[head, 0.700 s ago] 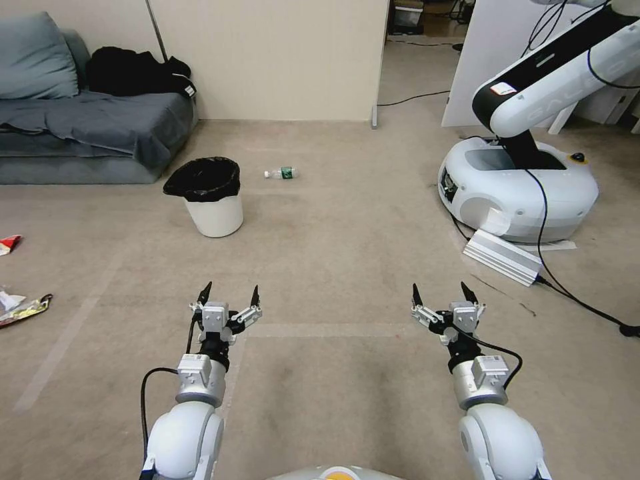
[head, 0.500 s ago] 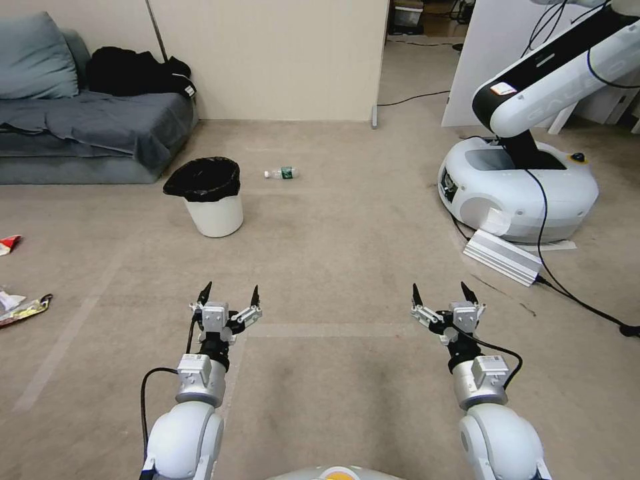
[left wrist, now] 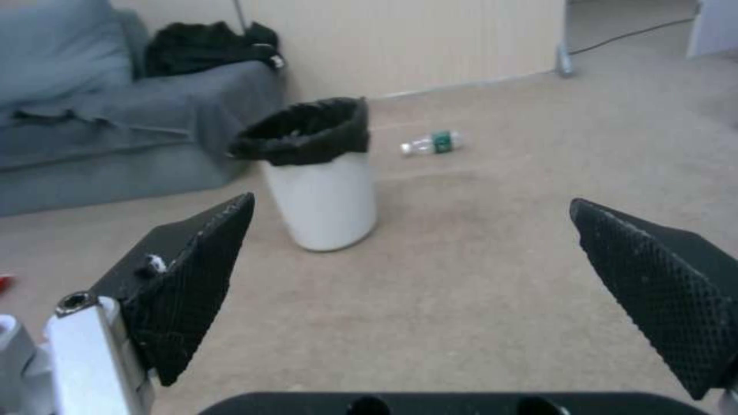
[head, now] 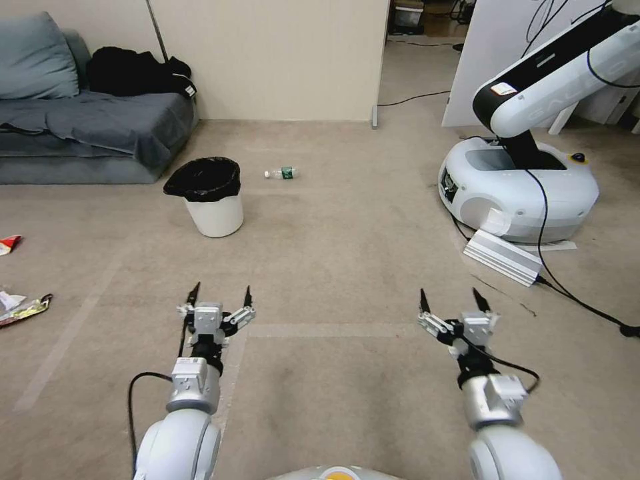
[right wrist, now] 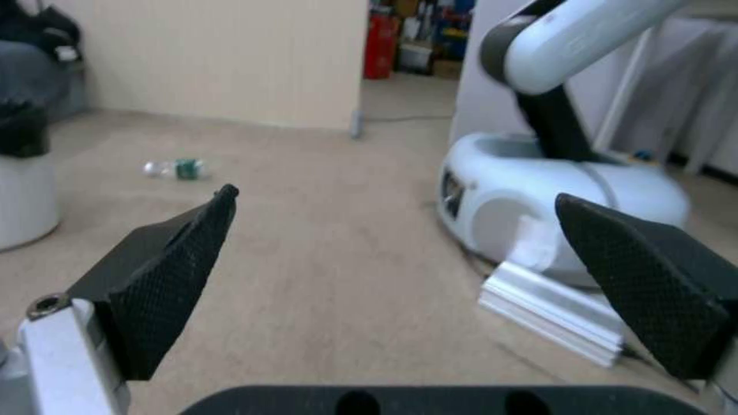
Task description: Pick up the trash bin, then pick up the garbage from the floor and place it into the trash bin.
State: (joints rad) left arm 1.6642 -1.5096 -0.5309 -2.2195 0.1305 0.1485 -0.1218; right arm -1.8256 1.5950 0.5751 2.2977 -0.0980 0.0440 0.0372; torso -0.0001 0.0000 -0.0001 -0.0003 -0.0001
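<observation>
Head view: trash bin (head: 212, 197) upright at 12 o'clock from left gripper (head: 218, 303), well apart; right gripper (head: 451, 302) farther. Both grippers spread wide, empty. Bottle (head: 281, 173) beyond bin.

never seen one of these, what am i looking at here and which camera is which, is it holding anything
This is a wheeled robot with two arms. The wide picture comes from its head, looking down at a carpeted floor; the other two come from cameras on each wrist, looking out between the black fingers. The left gripper and right gripper both hover open above the floor, holding nothing. Ahead on the left stands the trash bin, white with a black bag. A small bottle lies just beyond it, and wrappers lie far left. A grey sofa sits behind the bin, and another white robot is parked on the right.
</observation>
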